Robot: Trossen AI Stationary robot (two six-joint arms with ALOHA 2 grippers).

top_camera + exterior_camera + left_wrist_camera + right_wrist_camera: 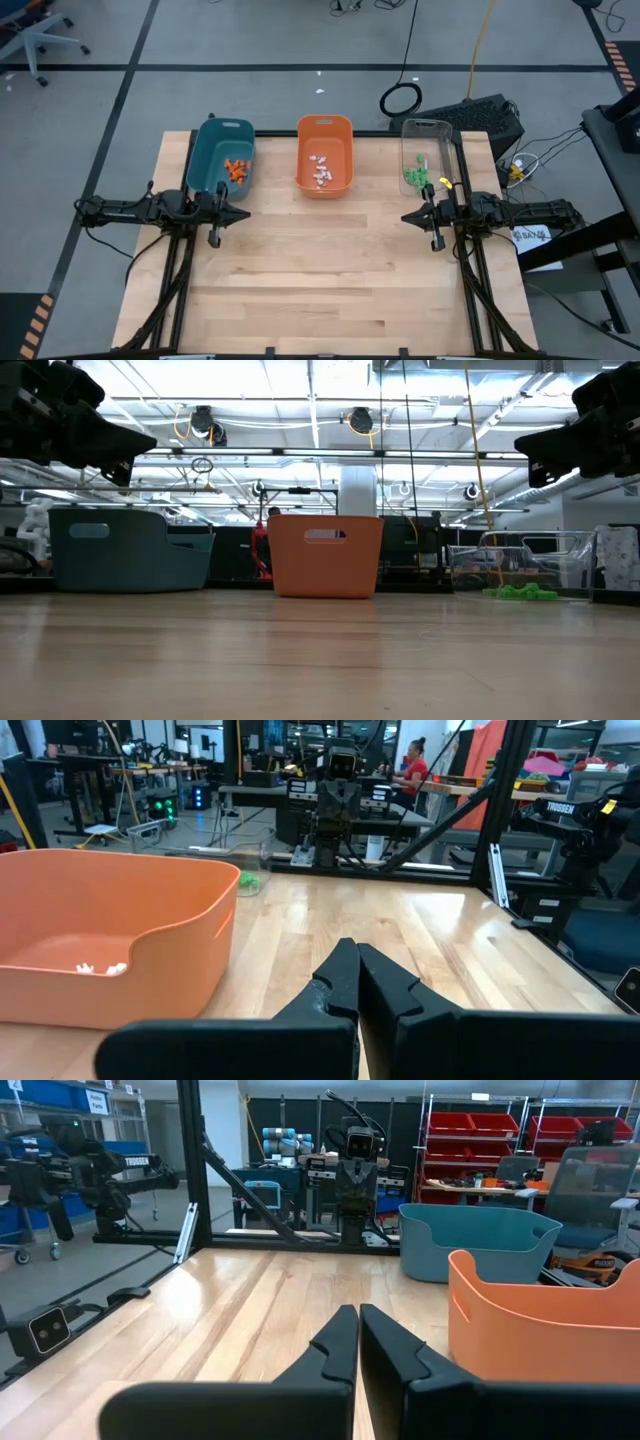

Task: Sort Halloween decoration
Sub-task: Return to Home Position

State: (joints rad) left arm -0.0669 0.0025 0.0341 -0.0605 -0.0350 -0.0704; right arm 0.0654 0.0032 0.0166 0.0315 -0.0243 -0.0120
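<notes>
Resting in the bins [325, 120] at upper centre, the trinkets [236, 170] seem light and stiff, best pinched mid-body; left gripper [243, 213] and right gripper [405, 217] are closed, empty.

The high camera is looking straight down on the whole surface [320, 280]; the low one is looking level across it. Wrist cameras, close behind the left gripper [357, 948] and right gripper [358, 1310], are facing each other, sharing the orange bin [120, 920].
</notes>
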